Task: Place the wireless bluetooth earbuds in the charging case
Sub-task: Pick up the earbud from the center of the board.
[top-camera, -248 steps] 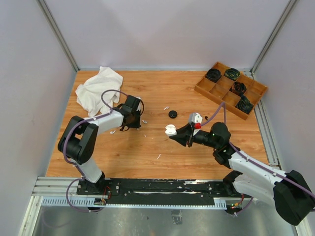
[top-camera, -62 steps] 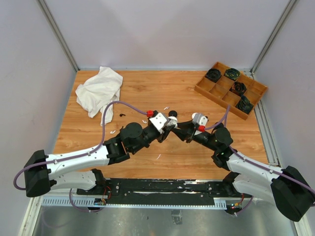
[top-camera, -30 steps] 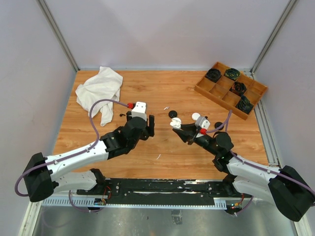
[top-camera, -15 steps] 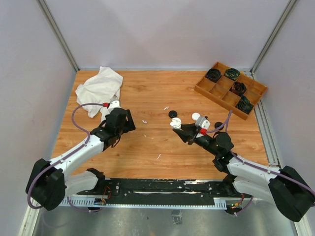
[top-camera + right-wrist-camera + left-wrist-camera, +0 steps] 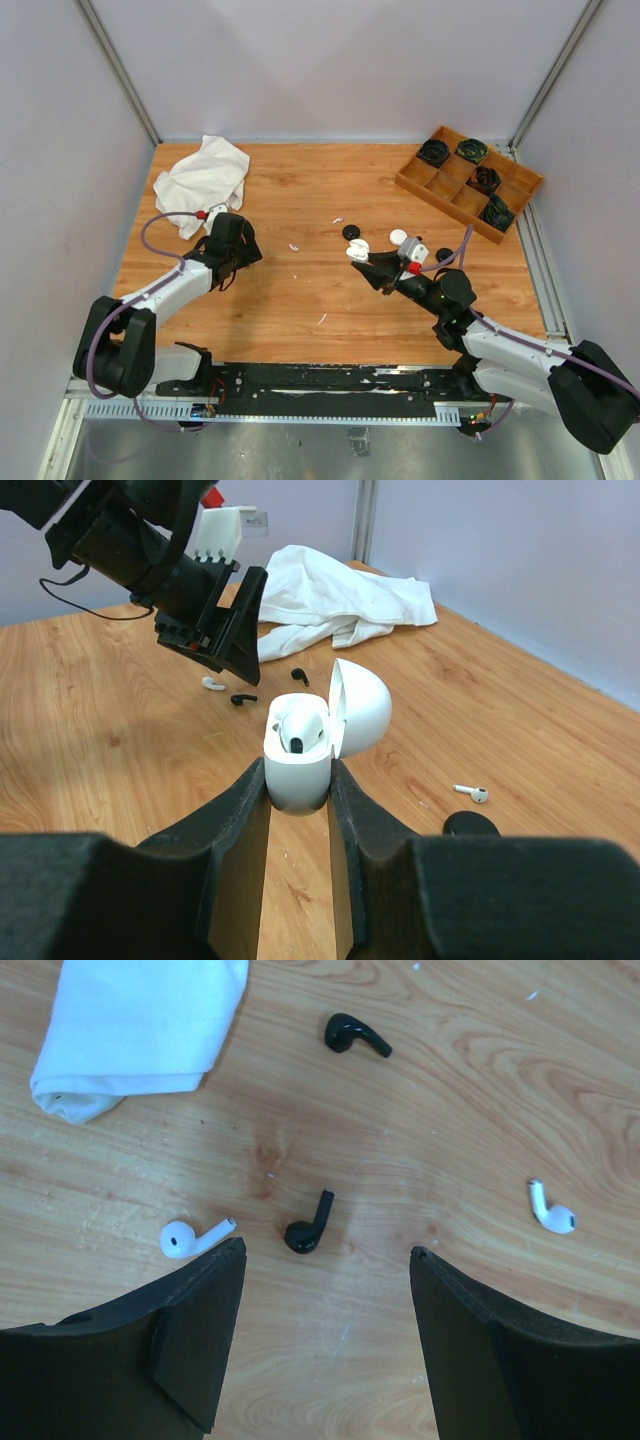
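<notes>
White earbud [image 5: 195, 1237] lies lower left of left wrist view, just beside one jaw; black earbud [image 5: 308, 1230] sits centre. Left gripper [image 5: 325, 1252] open, empty: you should centre on chosen bud, pinch across body. Right gripper [image 5: 298, 785] clamped on open white charging case [image 5: 297, 750]; hold steady.

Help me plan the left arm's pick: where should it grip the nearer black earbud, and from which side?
Probably its bulbous head, from straight above: the black earbud lies flat, stem pointing away, just ahead of the open left tool.
</notes>
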You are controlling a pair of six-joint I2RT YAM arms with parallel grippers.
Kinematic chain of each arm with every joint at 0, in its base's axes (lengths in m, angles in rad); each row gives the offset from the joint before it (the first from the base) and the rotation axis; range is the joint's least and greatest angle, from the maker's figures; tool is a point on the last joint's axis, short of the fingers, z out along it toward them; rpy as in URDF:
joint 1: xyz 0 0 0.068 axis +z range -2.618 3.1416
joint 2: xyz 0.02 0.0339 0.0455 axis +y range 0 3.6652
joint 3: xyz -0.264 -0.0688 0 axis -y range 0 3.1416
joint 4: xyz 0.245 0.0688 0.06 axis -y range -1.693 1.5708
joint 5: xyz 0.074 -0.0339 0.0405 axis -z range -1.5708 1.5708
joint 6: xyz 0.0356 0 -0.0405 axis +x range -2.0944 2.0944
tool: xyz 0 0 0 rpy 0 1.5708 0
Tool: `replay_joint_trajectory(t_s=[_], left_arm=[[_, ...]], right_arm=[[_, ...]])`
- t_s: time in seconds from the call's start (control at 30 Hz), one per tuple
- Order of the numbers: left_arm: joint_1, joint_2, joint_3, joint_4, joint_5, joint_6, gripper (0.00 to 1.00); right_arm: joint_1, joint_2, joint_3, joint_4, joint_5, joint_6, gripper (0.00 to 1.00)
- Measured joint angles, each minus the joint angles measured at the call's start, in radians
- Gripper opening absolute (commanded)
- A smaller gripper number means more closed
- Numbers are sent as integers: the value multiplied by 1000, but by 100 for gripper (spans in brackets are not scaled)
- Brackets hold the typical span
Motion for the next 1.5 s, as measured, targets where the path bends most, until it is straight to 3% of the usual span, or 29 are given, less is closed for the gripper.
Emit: replay_joint_trajectory(t_s=[0.33,0.97,1.5], left_arm=[[50,126,1,41,37,27,71],[62,98,19,38,27,58,73],[92,208,56,34,56,69,74]], right_arm=[[0,-7,0,-20,-1,-5,4],[0,-8,0,-39,-10,-5,4],[0,-13,0,-47,-10,-5,4]])
